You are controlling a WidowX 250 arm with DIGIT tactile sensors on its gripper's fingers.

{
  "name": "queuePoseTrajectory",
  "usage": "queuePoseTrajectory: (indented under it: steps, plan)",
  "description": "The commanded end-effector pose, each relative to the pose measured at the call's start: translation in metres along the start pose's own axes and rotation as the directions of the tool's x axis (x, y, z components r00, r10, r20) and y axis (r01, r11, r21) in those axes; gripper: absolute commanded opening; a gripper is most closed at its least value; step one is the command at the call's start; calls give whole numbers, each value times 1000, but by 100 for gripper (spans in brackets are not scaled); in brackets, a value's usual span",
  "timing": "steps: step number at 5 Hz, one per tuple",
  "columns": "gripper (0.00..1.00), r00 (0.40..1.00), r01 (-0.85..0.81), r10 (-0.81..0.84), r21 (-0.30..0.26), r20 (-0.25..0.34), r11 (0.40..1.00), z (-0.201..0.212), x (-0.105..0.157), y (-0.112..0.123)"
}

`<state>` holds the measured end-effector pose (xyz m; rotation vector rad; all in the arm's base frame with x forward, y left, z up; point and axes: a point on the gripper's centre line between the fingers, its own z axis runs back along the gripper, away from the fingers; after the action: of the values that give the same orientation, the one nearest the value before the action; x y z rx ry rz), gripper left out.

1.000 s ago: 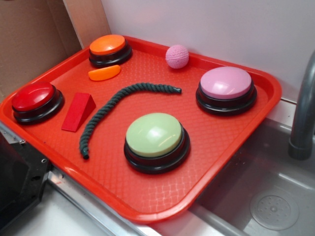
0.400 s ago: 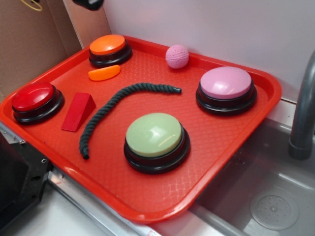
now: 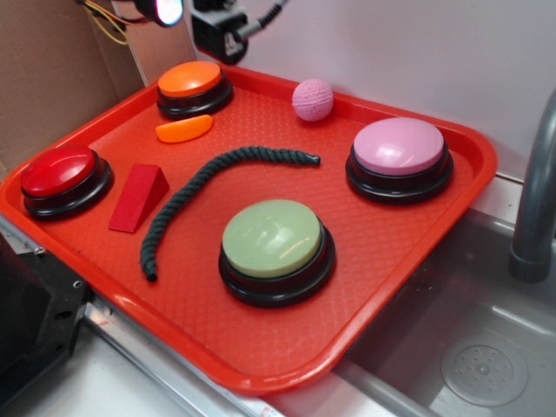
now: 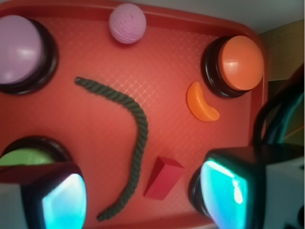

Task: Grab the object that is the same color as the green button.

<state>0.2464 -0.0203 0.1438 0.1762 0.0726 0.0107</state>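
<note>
The object, a long dark green twisted rope [image 3: 200, 178], lies curved in the middle of the red tray [image 3: 391, 234]. In the wrist view the rope [image 4: 138, 133] runs from upper left down to the bottom edge. The green button [image 3: 271, 236], a pale green dome on a black base, sits just right of the rope's near end; the wrist view shows only a sliver of the green button [image 4: 19, 157]. My gripper [image 3: 191, 17] hangs high above the tray's far left corner. Seen from the wrist, the gripper [image 4: 143, 195] is open with nothing between its glowing fingers [image 4: 64, 200].
Also on the tray are a pink button [image 3: 400, 148], orange button [image 3: 191, 80], red button [image 3: 59, 171], red wedge [image 3: 139, 197], orange crescent [image 3: 184, 129] and pink ball [image 3: 313, 99]. A sink [image 3: 469, 347] and faucet [image 3: 534, 200] lie to the right, cardboard [image 3: 52, 69] to the left.
The gripper has come into the exterior view at the top left, moving lower and to the right. Nothing on the tray has moved.
</note>
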Motion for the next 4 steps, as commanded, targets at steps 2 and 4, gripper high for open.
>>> queuePoseTrajectory:
  steps: [2, 4]
  plan:
    - [100, 999, -16, 20, 124, -30, 992, -56, 18, 19]
    - [100, 996, 5, 5, 114, -88, 993, -90, 23, 27]
